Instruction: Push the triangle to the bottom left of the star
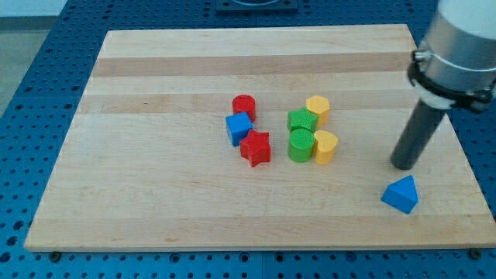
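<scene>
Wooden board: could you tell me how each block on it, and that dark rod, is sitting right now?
Blue triangle: alone, lower right.
My tip: just behind the triangle, apart.
Red star: flat, against blue cube.
Red cylinder: upright, beside the cube.
Green blocks: two, touching.
Yellow blocks: two, beside the greens.

Showing on the pale striped wood counter [155, 93]: red cylinder [243, 105], red star [256, 148], blue cube [239, 127], blue triangle [401, 194], two green blocks [301, 133], two yellow blocks [320, 128]. My tip [403, 164] is looking dark.
</scene>
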